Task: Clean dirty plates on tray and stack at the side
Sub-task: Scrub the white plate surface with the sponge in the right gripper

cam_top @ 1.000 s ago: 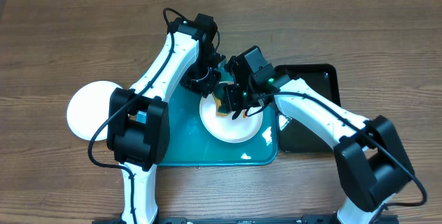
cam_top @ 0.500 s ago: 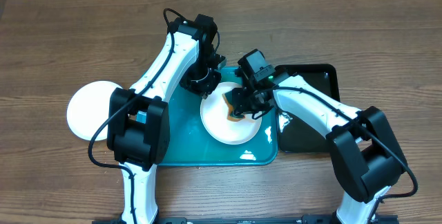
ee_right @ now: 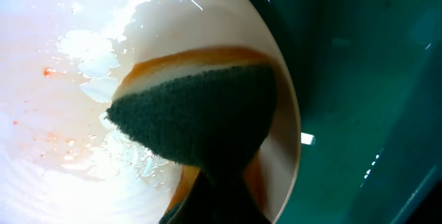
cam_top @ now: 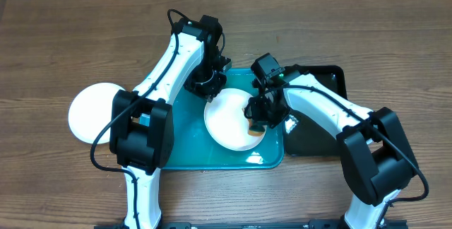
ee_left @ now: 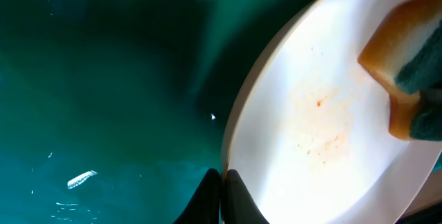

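A white plate (cam_top: 227,121) with faint orange-red smears lies on the teal tray (cam_top: 187,141). My left gripper (cam_top: 210,95) is shut on the plate's upper-left rim; in the left wrist view its fingers (ee_left: 235,200) pinch the rim of the plate (ee_left: 324,120). My right gripper (cam_top: 257,118) is shut on an orange sponge with a dark green scrub face (ee_right: 200,113), pressed on the plate's right side near its rim. The plate (ee_right: 62,86) is wet around the sponge, with red specks. A second white plate (cam_top: 92,112) sits on the table left of the tray.
A narrow black tray (cam_top: 321,80) lies on the table right of the teal tray, under my right arm. The teal tray floor (ee_left: 103,79) shows wet glints. Wooden tabletop (cam_top: 56,38) surrounds both trays.
My right gripper has dragged the sponge from the plate's upper middle to its right side near the rim. The left gripper has stayed on the rim.
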